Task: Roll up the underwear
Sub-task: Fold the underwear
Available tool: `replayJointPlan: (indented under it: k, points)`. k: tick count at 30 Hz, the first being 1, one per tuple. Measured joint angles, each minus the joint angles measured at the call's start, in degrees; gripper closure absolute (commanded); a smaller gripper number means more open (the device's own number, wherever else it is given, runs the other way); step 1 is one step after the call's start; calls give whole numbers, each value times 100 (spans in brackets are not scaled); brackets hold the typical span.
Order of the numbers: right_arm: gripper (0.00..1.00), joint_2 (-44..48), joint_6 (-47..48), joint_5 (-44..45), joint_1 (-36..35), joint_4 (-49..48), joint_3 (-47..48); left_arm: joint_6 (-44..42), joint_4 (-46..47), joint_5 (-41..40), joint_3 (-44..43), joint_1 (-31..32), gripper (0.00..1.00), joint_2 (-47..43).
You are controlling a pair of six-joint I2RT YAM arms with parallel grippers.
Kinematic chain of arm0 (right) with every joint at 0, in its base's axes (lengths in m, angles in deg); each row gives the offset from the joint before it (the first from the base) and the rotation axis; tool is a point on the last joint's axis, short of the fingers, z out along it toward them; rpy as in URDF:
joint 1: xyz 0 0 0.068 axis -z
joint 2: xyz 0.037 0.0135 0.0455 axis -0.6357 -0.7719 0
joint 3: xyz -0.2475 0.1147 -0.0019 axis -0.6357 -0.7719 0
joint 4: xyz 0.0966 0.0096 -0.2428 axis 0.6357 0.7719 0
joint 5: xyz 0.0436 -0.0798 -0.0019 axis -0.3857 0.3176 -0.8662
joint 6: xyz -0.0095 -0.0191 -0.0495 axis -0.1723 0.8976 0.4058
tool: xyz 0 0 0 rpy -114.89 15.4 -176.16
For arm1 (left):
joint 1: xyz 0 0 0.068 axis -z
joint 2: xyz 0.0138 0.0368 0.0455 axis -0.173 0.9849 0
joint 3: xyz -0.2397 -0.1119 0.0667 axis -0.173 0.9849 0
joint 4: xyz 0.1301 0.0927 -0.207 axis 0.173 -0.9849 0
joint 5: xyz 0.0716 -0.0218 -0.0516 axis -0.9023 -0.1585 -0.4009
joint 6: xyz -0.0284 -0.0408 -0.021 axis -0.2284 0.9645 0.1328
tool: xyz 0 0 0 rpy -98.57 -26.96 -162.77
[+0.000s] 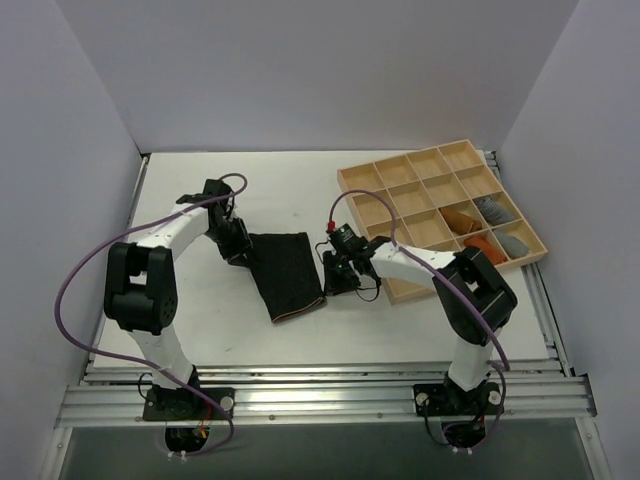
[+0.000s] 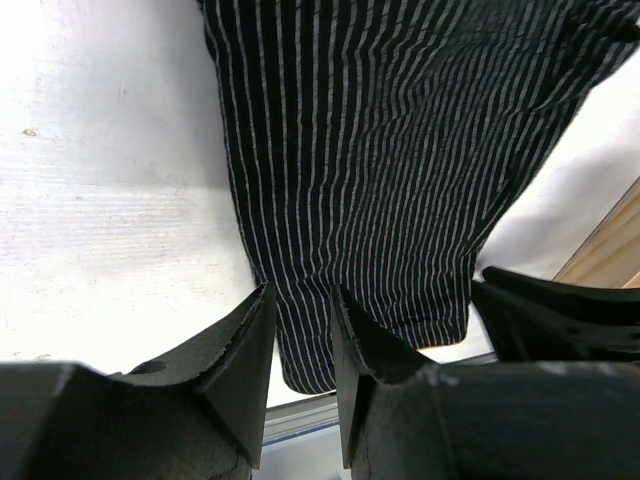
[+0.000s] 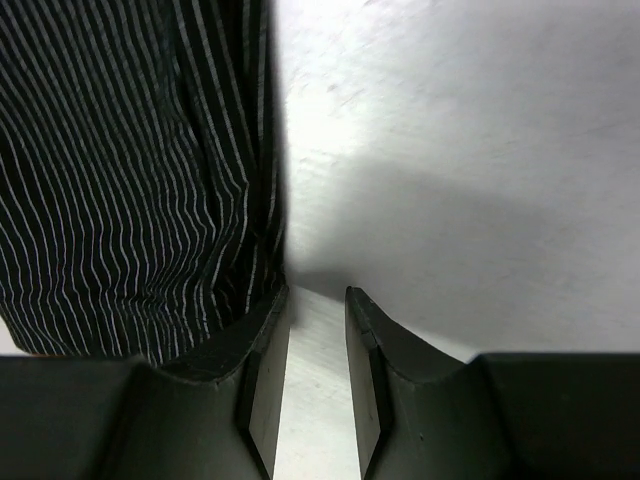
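On the bench [image 1: 290, 190] — underwear [image 1: 287, 275] flat | left end effector [image 1: 238, 252], right end effector [image 1: 338, 280] at its sides, gaps small, empty | we guess: ready to grab edges.

Cannot follow the underwear [image 2: 380, 150] past the top and right edges of the left wrist view, or past the top and left edges of the right wrist view. Cannot see its hem where the left hand [image 2: 300, 300] covers it. Too small from above to name the orange lumps [image 1: 465, 220] and grey lumps [image 1: 515, 242] in the tray [image 1: 347, 180].
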Motion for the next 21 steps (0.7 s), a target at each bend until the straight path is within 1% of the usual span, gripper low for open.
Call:
replayJointPlan:
  k: [6,12,18,21]
  points:
    - [76,35,-295,-2,-509,-308,-179,11,-48,-9,11,44,63,-271]
    - [78,146,-496,-2,-1010,-286,-278,205,-11,37,769,256,64,-1067]
    - [79,717,-553,120,-1005,221,-332,586,55,212,1600,470,70,-1578]
    - [80,826,-555,170,-1012,367,2,728,59,232,1834,505,73,-1676]
